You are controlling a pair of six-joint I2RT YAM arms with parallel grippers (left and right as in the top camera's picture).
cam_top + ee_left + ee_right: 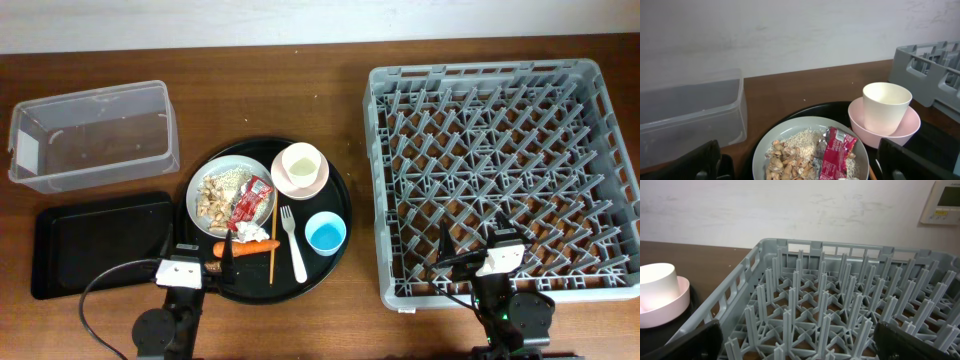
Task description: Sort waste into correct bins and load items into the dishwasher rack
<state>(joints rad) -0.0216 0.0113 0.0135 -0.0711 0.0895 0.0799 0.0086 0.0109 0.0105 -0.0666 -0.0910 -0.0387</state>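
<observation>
The grey plate (215,172) on the round black tray holds beige food scraps (215,195) and a red wrapper (252,200). White tissue (248,232), a carrot (257,246), a single chopstick, a white fork (293,245) and a blue cup (325,233) lie beside it. A cream cup (300,162) stands in the pink bowl (318,182). My left gripper (200,257) is open and empty at the tray's near edge; in its wrist view (807,170) the plate (765,145), wrapper (837,152) and cup (885,107) are just ahead. My right gripper (478,250) (800,345) is open over the rack's (500,130) near edge.
The clear tub (90,135) stands at the far left, with the black rectangular tray (95,245) in front of it. The round black tray (335,265) sits between these bins and the rack. The rack (840,295) fills the right wrist view.
</observation>
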